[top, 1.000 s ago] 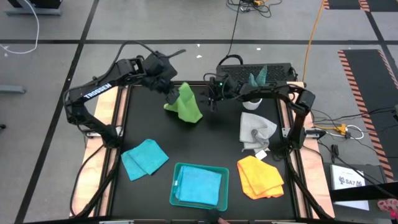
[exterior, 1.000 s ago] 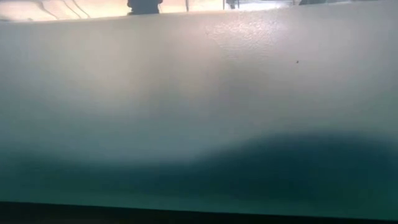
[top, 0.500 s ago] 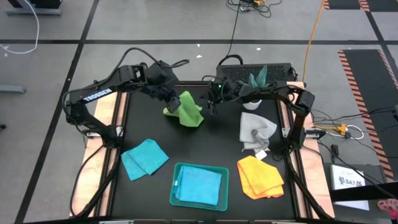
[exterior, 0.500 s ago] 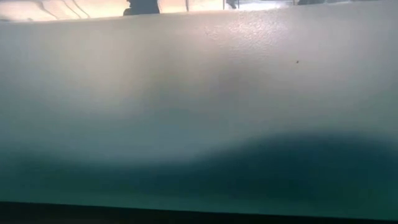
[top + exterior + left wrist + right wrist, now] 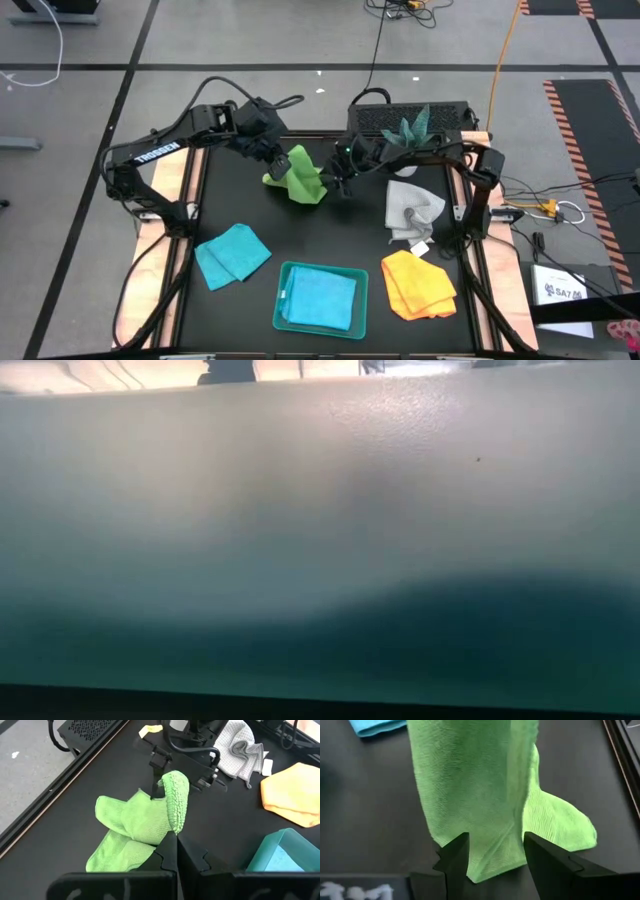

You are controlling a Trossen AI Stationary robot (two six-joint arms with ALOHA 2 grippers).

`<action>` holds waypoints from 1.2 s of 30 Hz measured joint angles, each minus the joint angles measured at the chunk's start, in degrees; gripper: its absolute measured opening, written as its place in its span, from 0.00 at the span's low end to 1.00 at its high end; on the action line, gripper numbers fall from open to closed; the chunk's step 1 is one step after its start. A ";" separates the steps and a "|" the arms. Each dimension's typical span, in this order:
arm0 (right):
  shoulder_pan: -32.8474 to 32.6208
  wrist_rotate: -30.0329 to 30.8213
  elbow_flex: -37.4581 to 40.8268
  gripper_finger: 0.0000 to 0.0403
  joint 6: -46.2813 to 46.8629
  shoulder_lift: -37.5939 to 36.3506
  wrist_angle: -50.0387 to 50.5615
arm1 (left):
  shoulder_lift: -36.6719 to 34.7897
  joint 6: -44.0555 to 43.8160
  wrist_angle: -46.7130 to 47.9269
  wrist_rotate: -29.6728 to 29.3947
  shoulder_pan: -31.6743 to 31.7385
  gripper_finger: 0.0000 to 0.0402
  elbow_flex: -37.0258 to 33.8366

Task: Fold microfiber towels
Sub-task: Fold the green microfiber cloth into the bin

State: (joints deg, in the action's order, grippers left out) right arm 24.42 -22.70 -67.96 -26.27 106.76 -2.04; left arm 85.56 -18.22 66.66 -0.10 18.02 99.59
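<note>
The lime green towel (image 5: 303, 177) stands bunched at the table's far middle. Its top is raised and its lower end (image 5: 112, 855) lies on the black table. My left gripper (image 5: 277, 160) is shut on its upper part. My right gripper (image 5: 340, 183) is open just to the right of the towel. In the right wrist view its two fingers stand on either side of the towel's hanging lower edge (image 5: 492, 862); whether they touch it I cannot tell. Other towels lie flat: turquoise (image 5: 232, 255), grey-white (image 5: 412, 210) and yellow-orange (image 5: 418, 283). My left gripper pinches a bunched upper edge of the green towel (image 5: 172, 822) between its two shut fingers, which slant down from the table's far left. The thick edge curls over beyond the fingertips. The towel hangs slack below the hold, with its lower end on the table.
A teal tray (image 5: 283, 300) at the near middle holds another turquoise towel (image 5: 322, 298). A black box (image 5: 410, 117) stands past the far edge. The low view is filled by a blurred teal surface (image 5: 320, 560). Bare black table lies between the green towel and the tray.
My right gripper has come toward the near edge and closed in on the green towel, tipping a little, still open. My left gripper has shifted slightly toward the near edge with the towel's top, and the towel's lower end has stayed on the table.
</note>
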 joint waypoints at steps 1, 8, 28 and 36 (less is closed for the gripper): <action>-0.10 0.00 0.00 0.45 -0.18 0.00 -0.33 | 0.00 0.02 0.03 0.01 0.00 0.00 0.00; -0.17 0.17 0.00 0.45 -1.63 0.00 -4.21 | 0.00 0.00 0.06 0.02 0.00 0.00 0.00; -0.17 5.93 0.00 0.13 -5.09 5.64 -7.06 | 0.00 -1.03 0.14 2.10 -0.22 0.00 0.00; -0.02 7.75 0.02 0.00 -5.11 1.00 0.70 | 0.00 -0.30 0.47 -1.03 -0.22 0.00 0.00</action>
State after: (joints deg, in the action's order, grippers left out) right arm 24.40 -14.95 -67.94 -31.38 107.76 -1.34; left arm 85.56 -18.52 67.13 -1.13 17.80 99.59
